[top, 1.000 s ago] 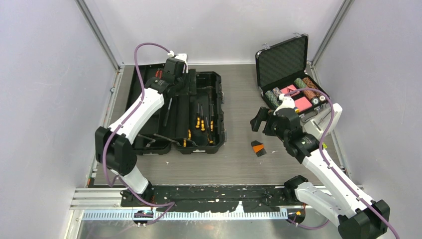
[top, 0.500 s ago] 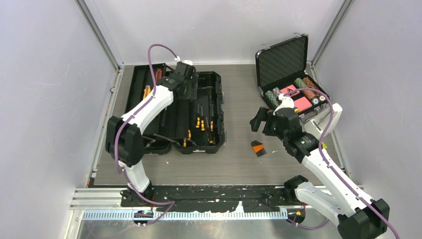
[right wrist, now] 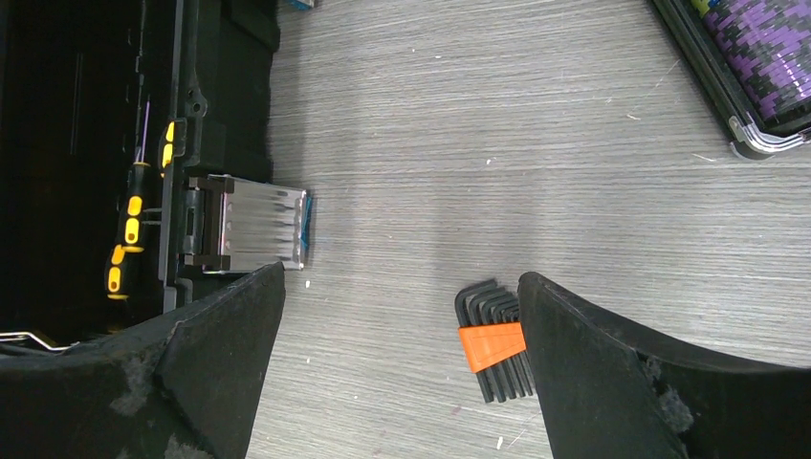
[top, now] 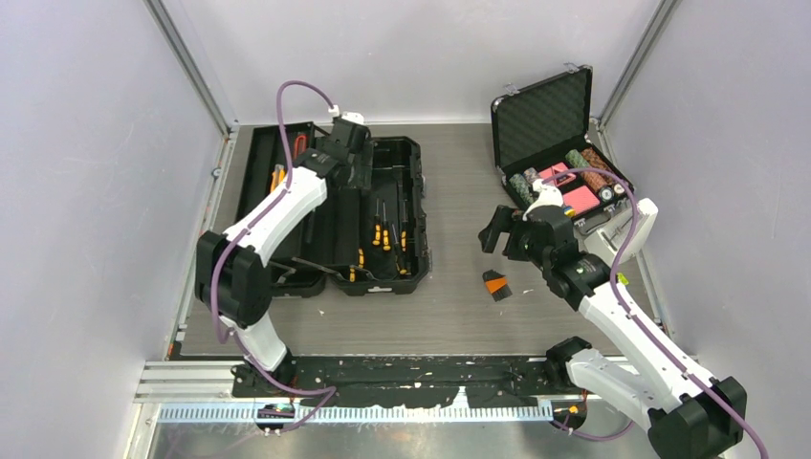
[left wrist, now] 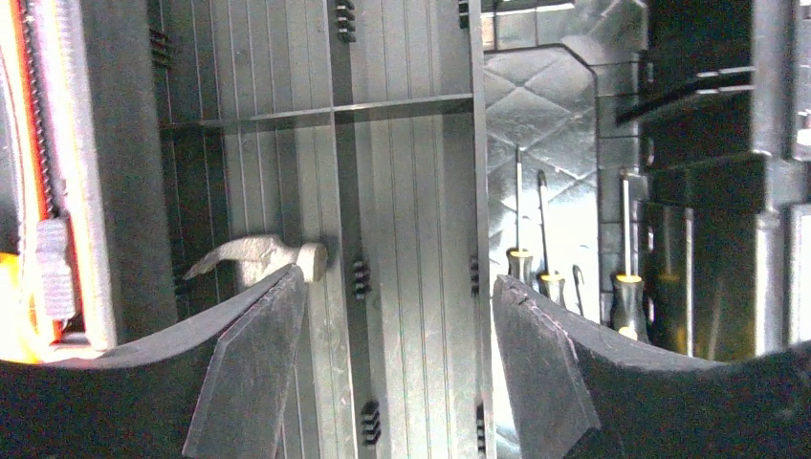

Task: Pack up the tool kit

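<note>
Grey wood-grain table [top: 459, 316], walls all round. Toolbox [top: 417, 163] lies open w/ screwdrivers [top: 385, 234] & hammer [left wrist: 258, 258] inside. Hex-key set [right wrist: 493, 344] is left out on the table, lid not shut.

Left gripper [left wrist: 400, 287]: jaws spread, empty, over the box floor, hammer head beside one finger. Right gripper [right wrist: 402, 277]: jaws spread, empty, keys just inside one finger. Poker-chip case [top: 545, 120] sits well apart. Nothing blocks the keys.

right pincer [right wrist: 402, 382]: spread, empty | hex keys [right wrist: 493, 346]: flat on table [right wrist: 430, 143] | toolbox latch [right wrist: 251, 229]: left of keys
</note>
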`<move>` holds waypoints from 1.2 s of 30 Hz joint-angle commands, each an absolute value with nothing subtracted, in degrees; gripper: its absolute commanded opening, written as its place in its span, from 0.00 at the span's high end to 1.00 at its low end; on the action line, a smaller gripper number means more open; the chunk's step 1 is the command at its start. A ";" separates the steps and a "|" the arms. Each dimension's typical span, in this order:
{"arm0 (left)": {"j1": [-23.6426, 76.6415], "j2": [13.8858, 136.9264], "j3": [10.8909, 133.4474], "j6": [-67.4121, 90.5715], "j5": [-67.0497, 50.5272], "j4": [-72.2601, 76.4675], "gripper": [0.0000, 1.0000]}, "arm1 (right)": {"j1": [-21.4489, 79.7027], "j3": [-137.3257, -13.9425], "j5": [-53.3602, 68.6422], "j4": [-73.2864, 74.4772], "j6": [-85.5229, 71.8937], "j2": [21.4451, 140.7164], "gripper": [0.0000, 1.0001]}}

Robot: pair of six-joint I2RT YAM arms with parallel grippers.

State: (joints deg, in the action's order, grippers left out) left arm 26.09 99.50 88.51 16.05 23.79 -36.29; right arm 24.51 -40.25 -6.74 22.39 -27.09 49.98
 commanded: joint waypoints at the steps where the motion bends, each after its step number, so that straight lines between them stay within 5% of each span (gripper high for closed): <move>1: 25.13 91.72 88.34 17.38 16.76 -35.07 0.26 | 24.27 -43.96 -6.42 23.54 -25.83 51.76 0.04; 8: 25.23 83.12 85.12 21.76 4.43 -33.27 0.21 | 24.26 -46.65 -3.13 34.56 -22.68 59.25 0.01; 17: 25.05 65.87 76.53 20.95 7.50 -33.02 0.01 | 24.63 -43.63 2.43 42.00 -21.03 66.68 0.04; 36: 25.05 42.25 57.15 12.43 14.66 -35.87 0.00 | 26.67 -48.55 -6.35 36.40 -14.68 83.54 0.10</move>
State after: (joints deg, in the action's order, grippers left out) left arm 25.36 45.63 59.44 16.05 12.23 -37.28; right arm 26.22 -45.67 -2.79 39.07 -16.91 82.28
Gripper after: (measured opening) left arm 0.994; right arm 0.900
